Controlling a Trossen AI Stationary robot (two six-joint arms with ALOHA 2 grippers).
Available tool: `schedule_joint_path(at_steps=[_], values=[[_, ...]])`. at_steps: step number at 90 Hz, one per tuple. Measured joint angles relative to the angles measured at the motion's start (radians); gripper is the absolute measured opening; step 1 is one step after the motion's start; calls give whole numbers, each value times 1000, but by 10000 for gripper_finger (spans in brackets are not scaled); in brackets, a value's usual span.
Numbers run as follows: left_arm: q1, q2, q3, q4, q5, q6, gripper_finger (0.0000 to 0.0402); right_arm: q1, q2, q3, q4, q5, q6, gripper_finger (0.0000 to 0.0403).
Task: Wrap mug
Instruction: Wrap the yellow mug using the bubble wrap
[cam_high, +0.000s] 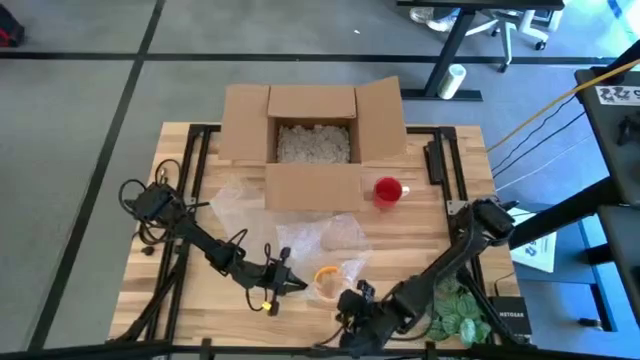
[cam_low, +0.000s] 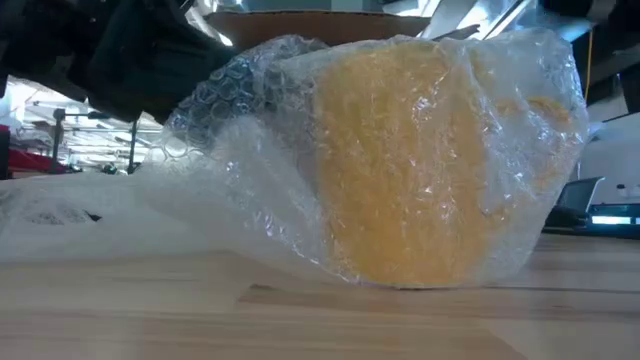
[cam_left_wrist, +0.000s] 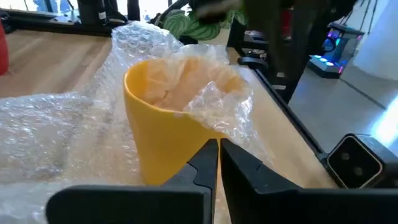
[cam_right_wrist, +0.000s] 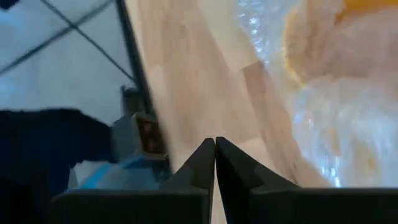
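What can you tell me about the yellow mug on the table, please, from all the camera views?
The yellow mug stands upright near the table's front edge, between the two grippers, in the high view. It looks like smooth, opaque plastic or ceramic, tapering toward the base; a handle shows through the wrap. Clear bubble wrap lies under it, drapes over its sides and is partly tucked into its open mouth. The left gripper, fingers shut, sits close against its wall; whether it touches is unclear.

We see an open brown cardboard box (cam_high: 312, 130) of pale filler upper centre, a small red cup (cam_high: 388, 190) right of it, and green patterned leaves (cam_high: 455, 312) lower right.
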Motion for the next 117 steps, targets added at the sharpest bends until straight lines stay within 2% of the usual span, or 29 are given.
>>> schedule_joint_path(at_steps=[28, 63, 87, 98, 117], values=[[-9, 0, 8, 9, 32, -43, 0, -20, 0, -109, -36, -34, 21, 0], [18, 0, 105, -69, 70, -21, 0, -34, 0, -210, -48, 96, 6, 0], [4, -37, 117, -103, 87, 13, 0, 18, 0, -243, -58, 83, 109, 0], [-7, -130, 117, -232, 82, 38, 0, 84, -1, -243, -59, 88, 185, 0], [-8, -344, 117, -644, 22, -6, 0, 200, -1, -243, -56, 164, 319, 0]])
